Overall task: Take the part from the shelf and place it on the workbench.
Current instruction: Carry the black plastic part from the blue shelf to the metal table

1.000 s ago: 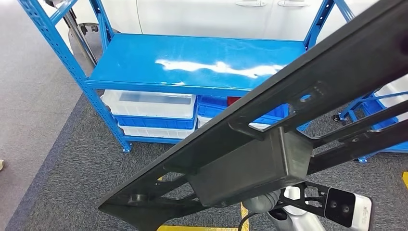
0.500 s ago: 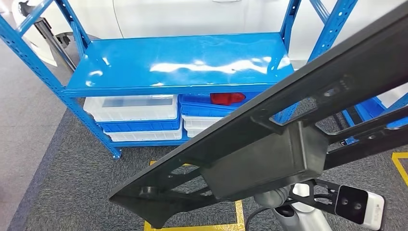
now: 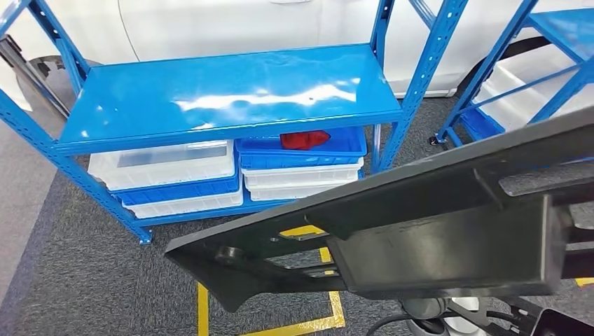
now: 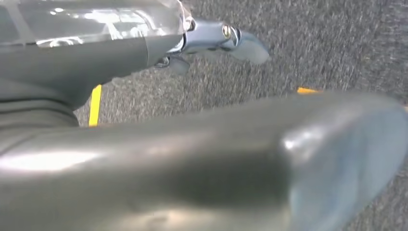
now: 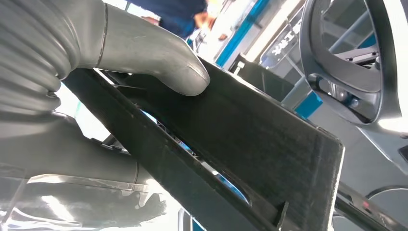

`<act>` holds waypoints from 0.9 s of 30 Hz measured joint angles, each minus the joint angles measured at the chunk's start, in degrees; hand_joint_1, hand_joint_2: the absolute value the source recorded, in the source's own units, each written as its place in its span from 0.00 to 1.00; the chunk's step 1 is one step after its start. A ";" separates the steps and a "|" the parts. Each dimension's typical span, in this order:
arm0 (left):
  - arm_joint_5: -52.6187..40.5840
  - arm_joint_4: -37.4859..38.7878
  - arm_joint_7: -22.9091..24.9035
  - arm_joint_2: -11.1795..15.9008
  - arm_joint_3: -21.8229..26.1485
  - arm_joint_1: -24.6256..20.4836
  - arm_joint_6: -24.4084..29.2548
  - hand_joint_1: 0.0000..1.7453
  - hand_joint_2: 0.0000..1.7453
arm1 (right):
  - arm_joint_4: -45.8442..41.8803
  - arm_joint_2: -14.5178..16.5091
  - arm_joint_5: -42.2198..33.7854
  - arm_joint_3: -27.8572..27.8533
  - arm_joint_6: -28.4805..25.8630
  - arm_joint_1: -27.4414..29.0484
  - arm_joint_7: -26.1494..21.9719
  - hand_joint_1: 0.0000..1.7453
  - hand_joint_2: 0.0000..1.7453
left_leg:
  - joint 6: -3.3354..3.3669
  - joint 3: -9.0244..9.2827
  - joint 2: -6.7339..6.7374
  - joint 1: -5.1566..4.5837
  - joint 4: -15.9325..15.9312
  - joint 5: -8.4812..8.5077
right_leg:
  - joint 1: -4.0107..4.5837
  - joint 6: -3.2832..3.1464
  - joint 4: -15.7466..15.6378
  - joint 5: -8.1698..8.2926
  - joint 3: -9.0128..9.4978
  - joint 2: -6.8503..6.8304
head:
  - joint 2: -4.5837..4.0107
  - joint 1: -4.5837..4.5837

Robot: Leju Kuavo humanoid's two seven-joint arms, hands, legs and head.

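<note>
1. One long black part [image 3: 420,217], a flat frame with cut-out openings and a boxy block on its underside, stretches across the lower right of the head view, held up in the air in front of the robot, off the shelf.
2. In the right wrist view, the right hand [image 5: 72,62] grasps this part: its thick grey thumb [image 5: 159,53] presses on one face of the dark panel, with the rest of the hand on the other side.
3. The left hand [image 4: 192,163] appears as a blurred grey mass over carpet; whether its fingers are spread or curled cannot be told.
4. One blue metal shelf unit [image 3: 210,94] stands ahead, and its glossy top board carries nothing.
5. Below that board sit six stacked trays: four white and two blue. One red object [image 3: 305,139] lies in the upper blue tray [image 3: 336,149].
6. A second blue rack [image 3: 532,77] stands to the right, well apart from the first.
7. The part's pointed near end [image 3: 203,262] hangs over dark grey carpet [image 3: 84,280], near the front edge of the shelf unit but not touching it.
8. Yellow floor tape [image 3: 280,325] marks a square beneath the part.
9. A white car body [image 3: 245,24] runs behind the shelves.
</note>
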 joint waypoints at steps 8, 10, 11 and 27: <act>0.00 0.02 -0.07 0.57 -0.61 -0.27 -0.56 0.00 0.00 | -2.49 0.03 0.66 0.14 -0.33 1.44 0.03 1.00 1.00 | -1.27 -0.31 4.34 -0.38 1.55 -0.96 | -0.48 0.05 -9.18 4.83 5.41 -4.60 | 0.01 0.00; -0.01 0.02 -0.18 0.82 -0.89 -0.44 -0.77 0.00 0.00 | -2.62 0.00 0.63 0.29 -0.87 0.90 0.05 1.00 1.00 | -1.94 -0.23 5.30 -0.45 1.67 -1.07 | -0.32 -0.75 -9.42 4.95 5.09 -3.77 | 0.01 0.00; -0.03 0.02 -0.25 0.97 -1.09 -0.60 -1.01 0.00 0.00 | -2.66 -0.03 0.62 0.45 -1.49 0.42 0.05 1.00 1.00 | -2.30 -0.27 5.27 -0.32 1.85 -1.27 | -0.37 -1.13 -9.52 5.14 4.96 -3.18 | 0.01 0.00; 0.02 0.20 0.63 4.72 -2.98 -1.55 0.03 0.00 0.00 | -2.43 -1.01 -1.63 2.90 -6.73 -4.72 0.07 1.00 1.00 | -1.22 0.45 -2.48 0.35 1.41 -1.65 | -0.54 -0.04 -9.16 7.09 2.61 5.14 | 0.01 0.01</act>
